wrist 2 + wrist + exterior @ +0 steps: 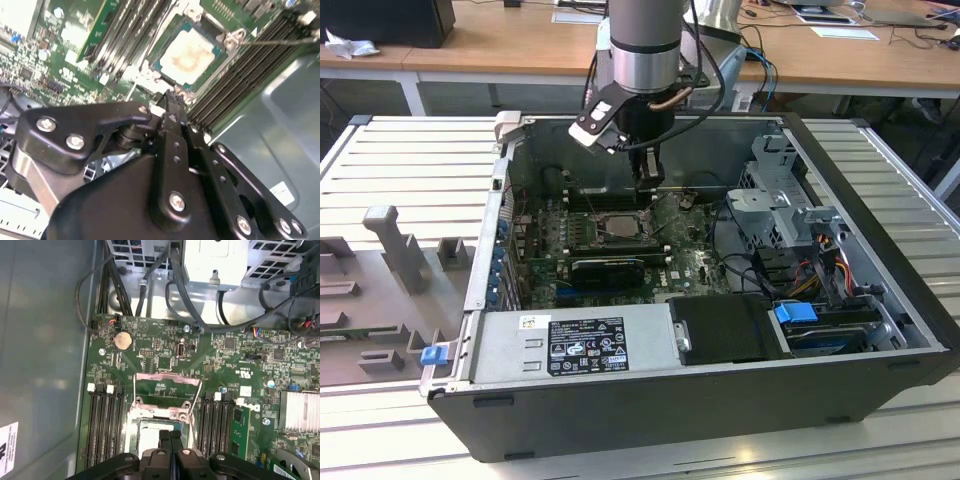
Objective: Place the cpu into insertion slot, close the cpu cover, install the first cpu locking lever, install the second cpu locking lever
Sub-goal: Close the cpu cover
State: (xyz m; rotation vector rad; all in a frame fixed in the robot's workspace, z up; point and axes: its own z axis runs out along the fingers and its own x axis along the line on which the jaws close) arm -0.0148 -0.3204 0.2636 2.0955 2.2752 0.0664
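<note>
The cpu point(187, 52), a silvery square chip with a pale smear on top, lies in the insertion slot point(161, 65) in the middle of the green motherboard point(685, 265). In the exterior view the cpu point(617, 226) sits just below and to the left of my gripper point(648, 185). The cpu cover point(167, 377) is swung up off the slot at its hinge, and board shows through its open centre. Two thin wire levers point(134, 390) point(199, 392) stand raised beside it. My gripper point(170, 436) hangs over the hinge edge of the slot with its fingers point(172, 117) shut and nothing between them.
Long black memory slots point(105, 425) flank the slot on both sides. The open case holds a power supply point(580, 345) at the front, a drive cage point(785, 200) on the exterior view's right, black cables point(150, 285), a coin battery point(123, 340) and a heat sink point(300, 410).
</note>
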